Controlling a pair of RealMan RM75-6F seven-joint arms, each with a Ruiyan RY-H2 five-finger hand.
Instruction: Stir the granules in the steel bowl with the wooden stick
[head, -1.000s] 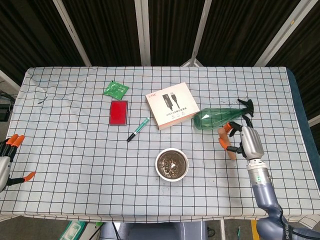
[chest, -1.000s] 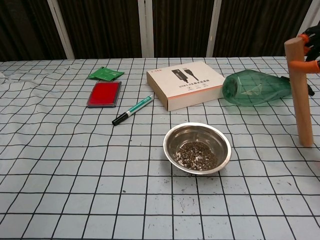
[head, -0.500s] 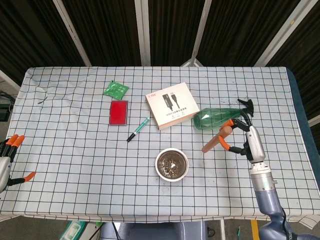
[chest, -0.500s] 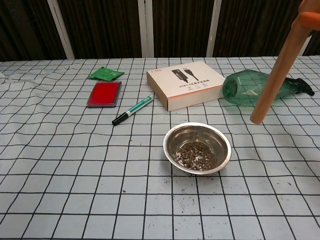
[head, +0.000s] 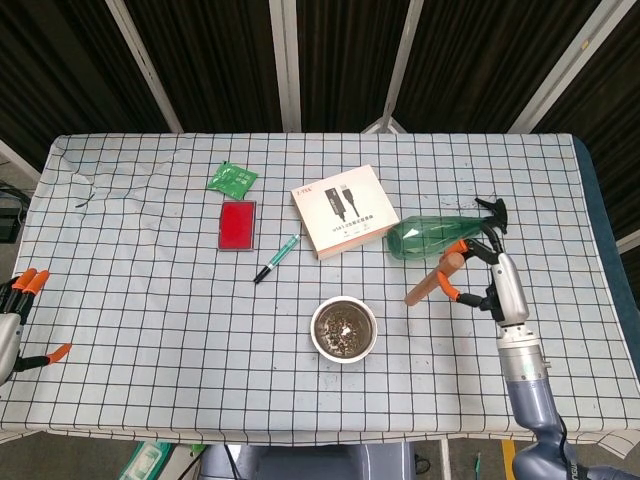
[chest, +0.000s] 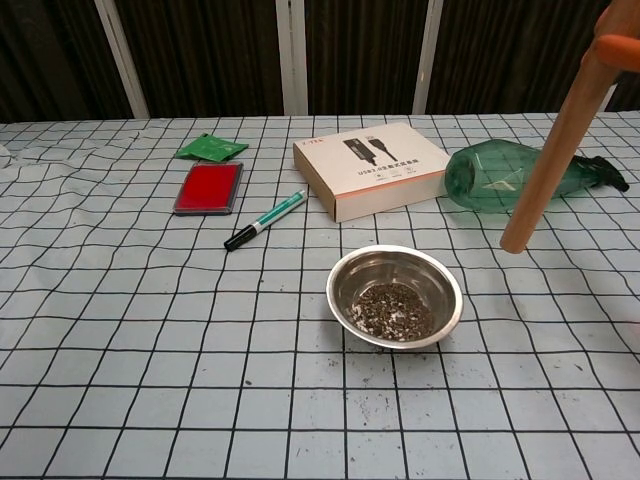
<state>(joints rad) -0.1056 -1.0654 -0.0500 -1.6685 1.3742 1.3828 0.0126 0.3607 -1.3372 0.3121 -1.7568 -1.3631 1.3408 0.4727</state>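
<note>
1. We see our right hand (head: 492, 278) holding the wooden stick (head: 434, 277), tilted down toward the steel bowl (head: 344, 328) but apart from it.
2. The granules (head: 344, 331) sit inside the bowl.
3. Our left hand (head: 14, 318) rests at the surface's (head: 150, 310) left edge, fingers (head: 33, 279) apart.

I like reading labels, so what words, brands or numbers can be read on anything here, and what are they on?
Box: a line of print beginning with what looks like "USB3", beside a cable drawing; the rest is too small to read.
Green packet: print too blurred to read.
Pen: no readable text.
Red case, green bottle, bowl, stick: no text.
</note>
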